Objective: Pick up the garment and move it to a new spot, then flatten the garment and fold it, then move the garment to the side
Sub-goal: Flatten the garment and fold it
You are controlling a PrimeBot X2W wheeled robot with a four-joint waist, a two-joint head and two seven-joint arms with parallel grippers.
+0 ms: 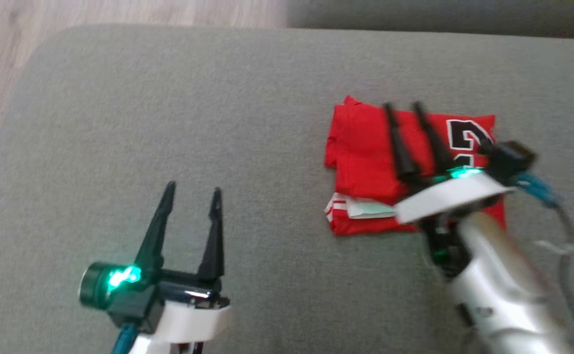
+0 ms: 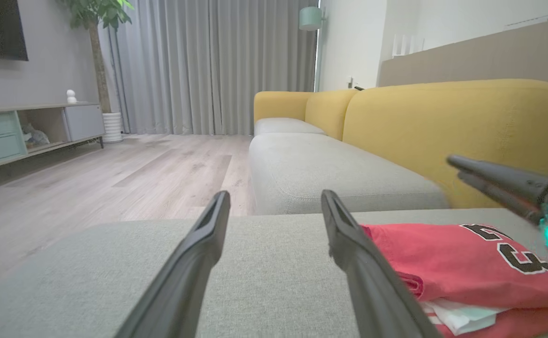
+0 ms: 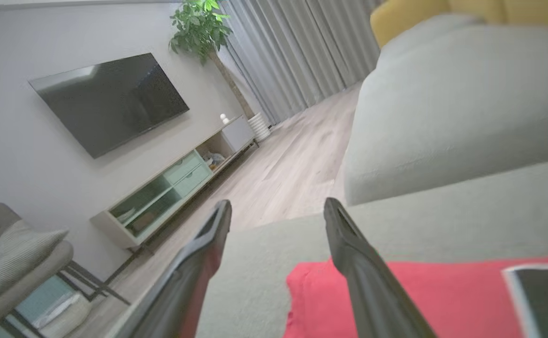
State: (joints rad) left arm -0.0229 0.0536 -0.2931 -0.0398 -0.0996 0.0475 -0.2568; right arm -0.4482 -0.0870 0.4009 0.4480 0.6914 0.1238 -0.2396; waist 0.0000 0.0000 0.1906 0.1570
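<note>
We are hovering released right pincer [image 1: 404, 105] over folded red fabric jersey [image 1: 365, 147] on grey upholstered cushion [image 1: 169, 98]; left pincer [image 1: 193, 188] gaping, empty.

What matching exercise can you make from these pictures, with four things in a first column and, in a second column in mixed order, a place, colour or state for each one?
Column 1
1. left hand
2. right hand
3. shirt
4. sofa back

Column 2
A. yellow
B. red, folded, lying on the grey cushion
C. open, over the shirt
D. open, over bare cushion, apart from the shirt

Right pairs: 1-D, 2-C, 3-B, 4-A
</note>
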